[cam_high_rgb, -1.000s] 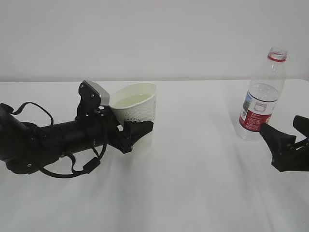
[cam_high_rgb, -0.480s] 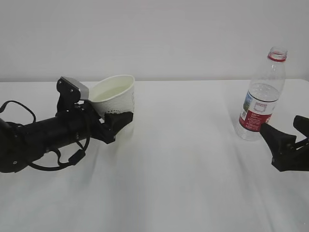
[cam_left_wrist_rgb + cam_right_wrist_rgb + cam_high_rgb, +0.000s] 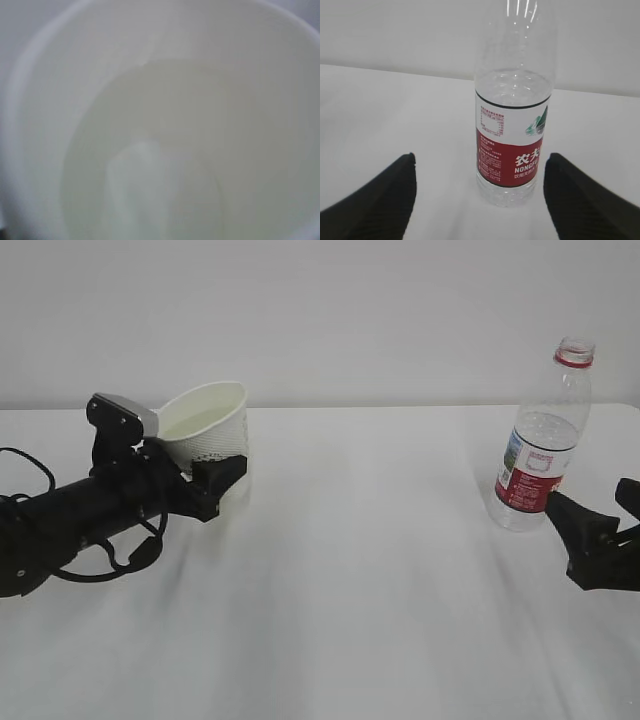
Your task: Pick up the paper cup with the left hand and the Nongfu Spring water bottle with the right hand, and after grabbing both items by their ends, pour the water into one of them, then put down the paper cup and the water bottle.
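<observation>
Left end effector (image 3: 222, 483): closed around the lower body of the paper cup (image 3: 208, 430), one black finger visible across the cup's front wall. Cup is tilted, its mouth tipped back toward the left arm's silver-grey plate (image 3: 122, 412), which sits just behind the rim. Whether the cup's base touches the white surface (image 3: 360, 580) cannot be told. Left wrist view is filled by the cup's cream interior (image 3: 165, 130); no fingers visible there, and whether it holds liquid cannot be told.

Right end effector (image 3: 596, 527): open, holding nothing, low over the surface. Its two black fingers (image 3: 375, 200) stand wide apart, one on each side of the Nongfu Spring water bottle (image 3: 512, 135) in the right wrist view, with clear gaps to the bottle on both sides.

Bottle stands upright on the surface directly ahead of the right end effector, just beyond its fingertips, uncapped, red ring at the neck, red-and-white label on the lower body. Bottle and cup are well apart, at opposite ends of the surface.
</observation>
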{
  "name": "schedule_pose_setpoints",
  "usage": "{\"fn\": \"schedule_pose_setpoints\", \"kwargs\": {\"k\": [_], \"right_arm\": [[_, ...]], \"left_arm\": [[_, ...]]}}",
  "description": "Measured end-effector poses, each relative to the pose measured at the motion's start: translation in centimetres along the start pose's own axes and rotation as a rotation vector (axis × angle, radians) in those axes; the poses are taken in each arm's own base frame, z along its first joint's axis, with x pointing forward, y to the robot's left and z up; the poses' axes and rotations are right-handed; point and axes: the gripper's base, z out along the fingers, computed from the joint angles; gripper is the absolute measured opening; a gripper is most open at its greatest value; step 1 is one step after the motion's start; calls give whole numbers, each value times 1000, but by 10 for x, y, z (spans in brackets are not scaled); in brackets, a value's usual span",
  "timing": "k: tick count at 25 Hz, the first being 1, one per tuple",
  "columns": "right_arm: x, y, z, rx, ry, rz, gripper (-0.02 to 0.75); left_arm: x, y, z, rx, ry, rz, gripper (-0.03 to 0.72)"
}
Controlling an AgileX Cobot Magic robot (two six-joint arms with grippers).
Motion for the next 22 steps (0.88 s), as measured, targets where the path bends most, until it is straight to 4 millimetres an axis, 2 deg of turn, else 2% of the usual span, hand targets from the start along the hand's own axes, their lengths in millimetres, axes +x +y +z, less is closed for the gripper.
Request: {"fn": "schedule_pose_setpoints", "kwargs": {"k": [10, 16, 22], "right_arm": [[0, -1, 0, 6, 0, 3, 594], [0, -1, 0, 6, 0, 3, 594], [0, -1, 0, 6, 0, 3, 593]], "left_arm": [[0, 16, -5, -138, -14, 28, 465], [10, 19, -16, -225, 27, 57, 465], [12, 21, -19, -253, 34, 54, 465]]}}
